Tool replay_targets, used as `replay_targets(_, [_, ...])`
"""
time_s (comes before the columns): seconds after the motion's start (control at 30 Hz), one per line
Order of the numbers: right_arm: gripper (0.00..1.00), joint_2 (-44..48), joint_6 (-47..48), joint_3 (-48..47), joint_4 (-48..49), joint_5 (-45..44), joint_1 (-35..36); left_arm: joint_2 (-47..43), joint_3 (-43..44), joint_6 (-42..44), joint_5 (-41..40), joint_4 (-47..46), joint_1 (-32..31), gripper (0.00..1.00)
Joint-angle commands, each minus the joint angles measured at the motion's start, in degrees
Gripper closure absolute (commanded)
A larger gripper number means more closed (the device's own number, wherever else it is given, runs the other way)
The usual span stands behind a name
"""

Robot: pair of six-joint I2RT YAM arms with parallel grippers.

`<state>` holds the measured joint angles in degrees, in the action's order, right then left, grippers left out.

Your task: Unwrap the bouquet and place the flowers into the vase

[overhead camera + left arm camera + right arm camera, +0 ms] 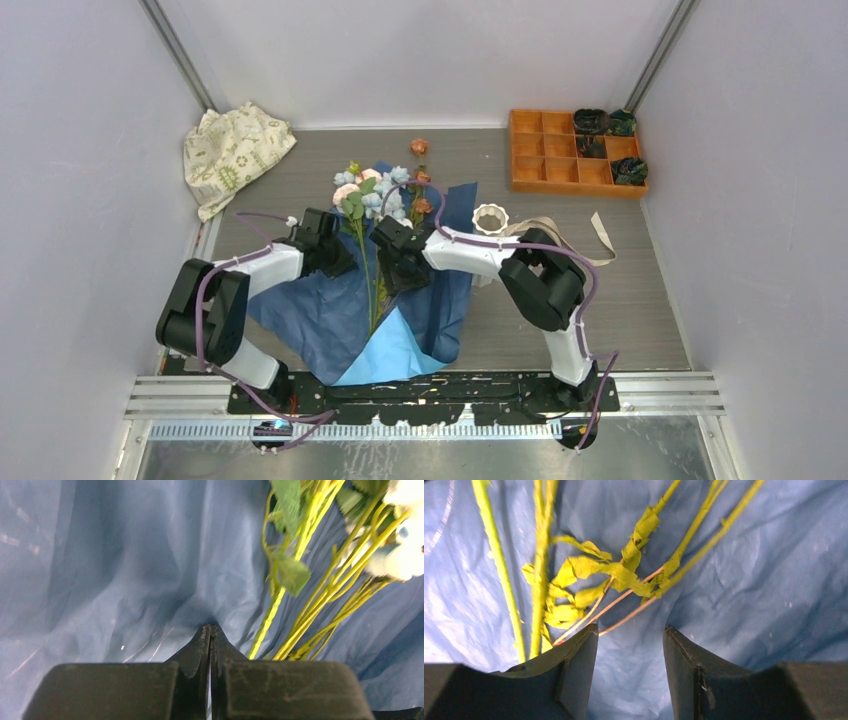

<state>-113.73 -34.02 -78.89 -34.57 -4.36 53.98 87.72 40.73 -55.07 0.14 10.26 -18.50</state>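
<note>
The left hand (210, 627) is pressing its fingers flat together with no gap between them. Their tips are sitting on the blue paper (125, 570), which is puckering into folds right at that spot; I cannot tell whether a fold is caught between them. The green stems (300, 605) are running just to the right of this hand, apart from its fingers.

The right hand (630, 630) is holding its fingers partway apart above the same paper and is gripping nothing. The stems and some crumpled green strips are lying just ahead of its left finger, and a thin pale wire is slanting toward the gap.

In the top view the paper is lying spread open on the bench (640, 300), with both hands down on it on either side of the stems. The flowers (375, 190) are resting at its far edge, and one rust-orange bloom (418, 146) is lying farther back, a little apart from the cluster.

The vase (490, 217) is standing just beside the paper's right edge, close behind the right arm's forearm. The beige ribbon (560, 235) is lying loose to the vase's right.

Farther out, a cream cloth (235, 150) is bunching in the far left corner. An orange tray (545, 150) is sitting at the far right with dark items (600, 122) in its right-hand compartments.
</note>
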Motion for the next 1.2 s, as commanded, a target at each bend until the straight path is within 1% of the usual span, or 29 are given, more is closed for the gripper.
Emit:
replay_targets(0.0, [0.44, -7.7, 1.8, -3.2, 3.1, 1.1, -2.1, 6.7, -1.7, 2.9, -2.0, 0.0, 2.3, 1.00])
replay_targets(0.23, [0.44, -12.8, 3.9, -11.4, 0.1, 1.4, -4.9, 8.8, 1.3, 4.9, -0.5, -0.2, 4.9, 1.00])
replay_targets(0.3, [0.44, -13.5, 4.4, -13.5, -1.1, 1.0, -5.1, 7.7, 3.1, 5.6, 1.8, 1.7, 5.0, 1.00])
replay_targets(0.37, [0.43, -13.0, 4.8, -14.3, -2.0, 0.7, -5.2, 5.2, 4.7, 6.2, 2.4, 5.6, 4.9, 1.00])
replay_targets(0.43, [0.42, -11.3, 4.7, -13.0, -1.7, 0.7, -5.1, 0.7, 6.0, 6.3, 0.8, 10.4, 4.9, 0.95])
replay_targets(0.57, [0.39, -6.6, 4.4, -9.5, -0.7, 1.3, -5.0, -10.7, 10.5, 7.7, -7.4, 22.1, 4.8, 0.84])
replay_targets(0.6, [0.38, -5.5, 4.4, -9.0, -0.5, 1.5, -4.9, -12.7, 12.4, 8.3, -9.5, 24.3, 4.8, 0.80])
replay_targets(0.7, [0.35, -2.4, 4.7, -8.2, -0.5, 1.7, -4.1, -15.2, 18.6, 10.6, -14.3, 30.0, 4.9, 0.58])
replay_targets(0.77, [0.33, -0.9, 4.8, -8.0, -0.6, 1.8, -3.6, -13.5, 22.1, 12.3, -15.3, 31.6, 5.3, 0.47])
replay_targets(0.8, [0.32, -0.2, 4.8, -8.0, -0.7, 1.9, -3.3, -11.1, 24.0, 12.9, -14.9, 32.1, 5.9, 0.45])
replay_targets(0.9, [0.32, 2.2, 4.8, -7.6, -0.3, 2.0, -2.7, -4.9, 27.0, 13.9, -10.7, 32.5, 8.0, 0.43])
replay_targets(0.97, [0.32, 3.8, 4.8, -7.2, -0.2, 1.9, -2.5, -1.7, 27.7, 14.7, -7.8, 30.5, 8.8, 0.42])
replay_targets(1.17, [0.31, 6.9, 5.1, -6.4, -0.1, 1.7, -2.2, 6.0, 28.9, 17.1, -4.6, 27.3, 9.6, 0.40])
